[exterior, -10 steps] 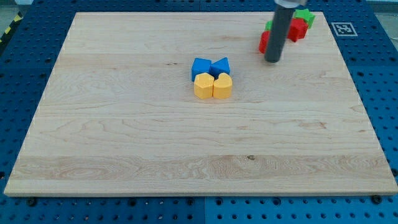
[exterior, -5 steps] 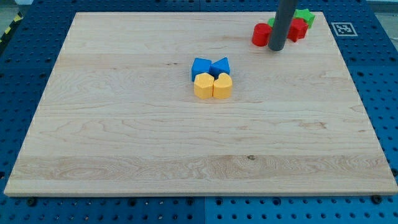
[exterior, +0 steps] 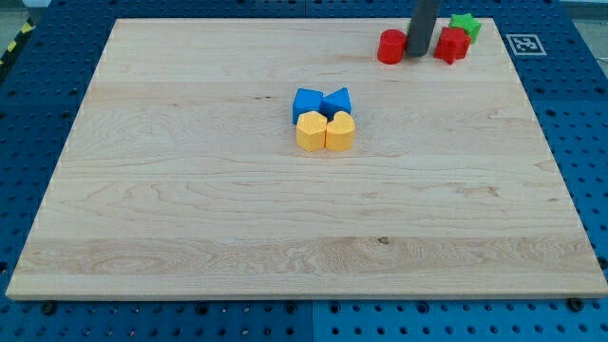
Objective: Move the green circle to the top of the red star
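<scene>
My tip (exterior: 421, 55) rests near the view's top right, between two red blocks. A round red block (exterior: 390, 47) touches the rod on its left. The red star (exterior: 451, 45) lies just to its right. A green block (exterior: 465, 24), star-like in outline, sits behind the red star towards the view's top. Only a sliver of the green circle shows; the rod hides the spot between the red blocks.
Two blue blocks (exterior: 307, 100) (exterior: 337, 99) and two yellow blocks (exterior: 311, 131) (exterior: 340, 131) form a tight cluster at mid-board. The wooden board (exterior: 190, 209) lies on a blue pegboard. A printed marker (exterior: 524, 44) sits off its top right corner.
My tip has moved towards the view's top, in between the red blocks. The round red block has slid up and left. A green bit seen left of the rod now shows less.
</scene>
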Controlling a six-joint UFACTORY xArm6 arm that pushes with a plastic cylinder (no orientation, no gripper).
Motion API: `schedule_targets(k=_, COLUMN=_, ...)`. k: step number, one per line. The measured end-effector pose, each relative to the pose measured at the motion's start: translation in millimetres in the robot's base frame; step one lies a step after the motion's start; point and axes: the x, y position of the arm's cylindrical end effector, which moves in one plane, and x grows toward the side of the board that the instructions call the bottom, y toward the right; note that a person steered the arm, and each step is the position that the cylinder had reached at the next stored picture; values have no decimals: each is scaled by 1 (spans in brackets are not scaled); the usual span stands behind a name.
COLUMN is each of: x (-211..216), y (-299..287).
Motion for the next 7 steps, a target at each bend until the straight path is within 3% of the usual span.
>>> schedule_targets(k=2, x=-17, y=-20)
schedule_targets(k=4, x=-27, y=16)
schedule_targets(k=7, x=-2, y=-8)
